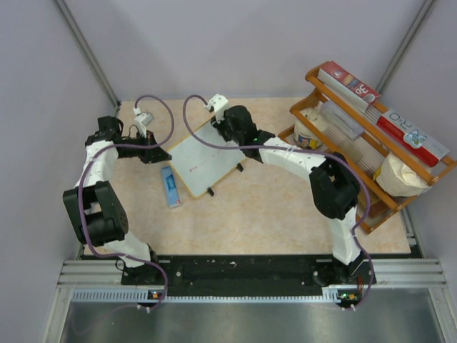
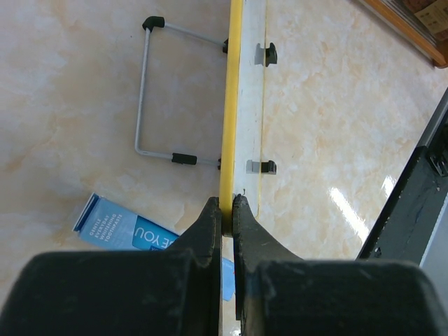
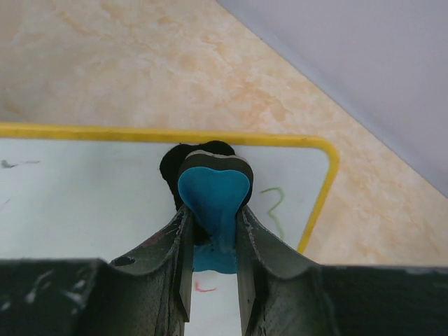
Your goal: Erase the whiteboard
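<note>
Closest to us, our left claw (image 2: pixel 225 208) pinched the yellow-wood frame of the small white rectangular whiteboard (image 1: pixel 203 163), which sat on the beige marbled tabletop (image 1: pixel 271 214) between both arms. Our right claw (image 3: pixel 213 213) gripped a blue-and-black eraser block (image 3: pixel 213 187), held against the board near a green squiggle (image 3: pixel 274 210). A narrow blue cardboard box (image 1: pixel 170 186) lay just beside the board.

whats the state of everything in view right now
whiteboard: held by its frame, marks not yet erased
eraser: clamped, tip against the whiteboard
left gripper: shut on the whiteboard frame
right gripper: shut on the eraser
toothpaste box: lying flat beside the whiteboard
</note>
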You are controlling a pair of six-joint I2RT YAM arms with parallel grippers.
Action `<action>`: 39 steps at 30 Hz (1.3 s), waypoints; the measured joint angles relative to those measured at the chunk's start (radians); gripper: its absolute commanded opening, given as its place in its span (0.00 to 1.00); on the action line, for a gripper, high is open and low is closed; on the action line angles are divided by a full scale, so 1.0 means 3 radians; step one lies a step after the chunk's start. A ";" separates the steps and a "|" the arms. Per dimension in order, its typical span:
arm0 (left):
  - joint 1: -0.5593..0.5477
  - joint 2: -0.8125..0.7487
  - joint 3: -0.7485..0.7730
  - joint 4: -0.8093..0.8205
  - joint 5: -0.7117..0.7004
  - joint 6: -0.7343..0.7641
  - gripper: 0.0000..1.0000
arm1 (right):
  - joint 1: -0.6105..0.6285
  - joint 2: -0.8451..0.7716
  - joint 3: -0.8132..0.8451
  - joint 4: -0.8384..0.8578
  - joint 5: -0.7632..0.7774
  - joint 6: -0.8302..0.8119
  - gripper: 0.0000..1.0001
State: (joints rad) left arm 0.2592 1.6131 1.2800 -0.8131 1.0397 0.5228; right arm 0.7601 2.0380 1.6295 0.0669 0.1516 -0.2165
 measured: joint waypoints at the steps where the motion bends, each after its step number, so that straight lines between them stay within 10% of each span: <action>1: 0.0000 0.0000 0.0000 0.0000 0.0000 0.0005 0.00 | -0.0031 0.0006 0.0029 0.0000 -0.0006 0.0000 0.00; 39: -0.0001 0.0001 0.0003 -0.0014 -0.0025 0.0011 0.00 | -0.0326 -0.0038 -0.0772 0.0857 0.0015 0.0046 0.00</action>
State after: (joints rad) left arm 0.2588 1.6135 1.2808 -0.8173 1.0321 0.5262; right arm 0.6624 2.0266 1.3979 0.3241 0.1562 -0.2028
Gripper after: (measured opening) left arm 0.041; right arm 0.245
